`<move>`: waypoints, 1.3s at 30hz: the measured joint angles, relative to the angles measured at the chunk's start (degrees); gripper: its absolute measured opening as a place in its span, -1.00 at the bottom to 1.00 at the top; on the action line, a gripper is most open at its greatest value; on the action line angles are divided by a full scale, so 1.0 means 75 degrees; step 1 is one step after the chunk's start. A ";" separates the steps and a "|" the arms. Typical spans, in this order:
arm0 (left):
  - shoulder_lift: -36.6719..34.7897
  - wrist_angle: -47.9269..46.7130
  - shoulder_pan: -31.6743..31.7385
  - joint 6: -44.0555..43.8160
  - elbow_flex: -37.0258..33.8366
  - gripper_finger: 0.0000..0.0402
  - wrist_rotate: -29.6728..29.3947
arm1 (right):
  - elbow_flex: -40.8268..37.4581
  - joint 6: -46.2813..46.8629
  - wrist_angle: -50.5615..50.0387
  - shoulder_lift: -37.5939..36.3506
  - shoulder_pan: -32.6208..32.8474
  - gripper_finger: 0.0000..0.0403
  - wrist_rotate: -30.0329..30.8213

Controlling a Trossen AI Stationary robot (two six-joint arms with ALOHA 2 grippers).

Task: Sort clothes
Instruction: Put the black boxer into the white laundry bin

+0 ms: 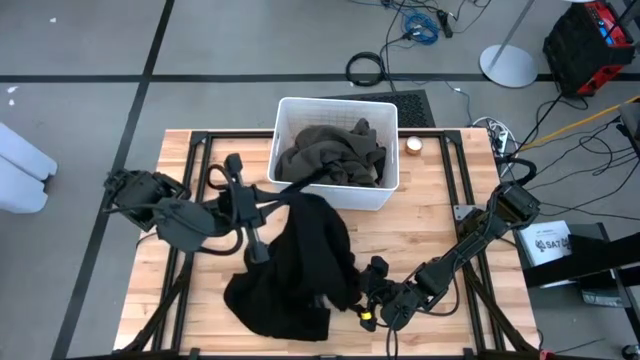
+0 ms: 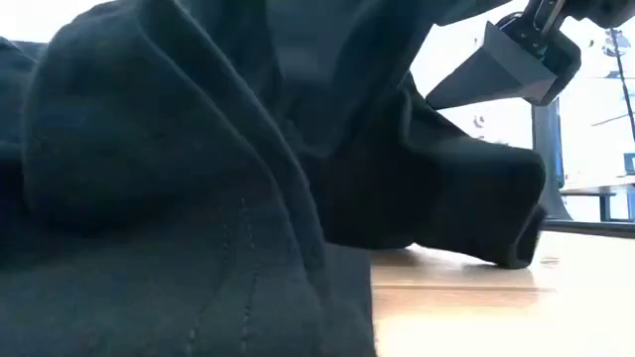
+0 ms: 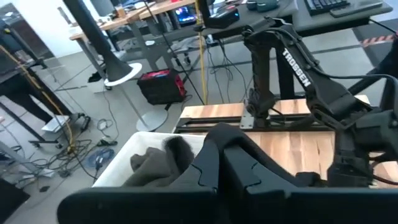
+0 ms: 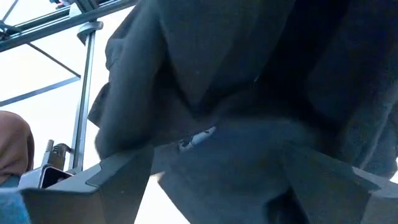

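A black garment [image 1: 300,260] runs from the front wall of the white bin [image 1: 285,105] down toward the table's near edge. Its upper end is raised and its lower part is heaped on the wood. It covers the left and middle of the low view [image 2: 198,178]. An olive-brown garment [image 1: 330,155] lies in the bin. My left gripper [image 1: 281,198] reaches from the left to the bin's front rim, fingers together [image 3: 219,134]. My right gripper [image 1: 372,305] is open at the garment's near right edge, and black cloth [image 4: 236,74] fills the space between its fingers. My left gripper is shut at the black garment's raised upper end [image 1: 300,200], coming in about level from the table's left. The garment hangs below it with its lower part on the table. The fingers themselves hide the place of contact. I cannot tell whether my right gripper's spread fingers [image 4: 118,177] touch the cloth.
A small round roll [image 1: 413,146] lies right of the bin. Bare wood [image 1: 440,230] shows right of the garment and at the far left [image 1: 215,150]. The right arm [image 3: 292,68] stands across the table.
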 joint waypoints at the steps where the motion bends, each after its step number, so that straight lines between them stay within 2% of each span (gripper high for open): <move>1: -0.0007 0.0000 -0.0003 -0.0002 0.0000 -1.00 -0.0068 | 0.0000 -0.0030 -0.0001 0.0000 0.0000 0.69 0.0002; 10: -0.0031 -0.0009 -0.0015 -0.0006 -0.0003 -0.98 -0.0124 | 0.0002 -0.0361 0.0067 0.0000 0.0051 0.69 -0.0005; 16: -0.0028 -0.0030 -0.0015 -0.0009 -0.0003 -0.97 -0.0122 | 0.0003 0.0783 -0.1308 0.0067 -0.0212 0.69 0.0455; 19: -0.0028 -0.0091 -0.0015 -0.0012 -0.0003 -0.97 -0.0047 | 0.0003 0.0870 -0.1848 0.0067 -0.0266 0.69 0.1040; 25: -0.0028 -0.0408 -0.0015 -0.0140 -0.0003 -0.96 -0.0002 | 0.0241 0.0628 -0.1890 0.0064 -0.0092 0.69 0.0985; 32: -0.0008 -0.0793 -0.0015 -0.0562 -0.0003 -0.96 0.0007 | 0.0810 0.0570 -0.3389 0.0050 -0.0070 0.69 0.2223; 34: 0.0001 -0.0797 -0.0015 -0.0600 -0.0003 -0.96 0.0008 | 0.0810 0.0452 -0.3354 0.0074 -0.0220 0.69 0.2167; 39: 0.0001 -0.0804 -0.0015 -0.0605 -0.0006 -0.96 0.0012 | 0.0810 -0.0190 -0.3046 0.0468 -0.0814 0.69 0.1133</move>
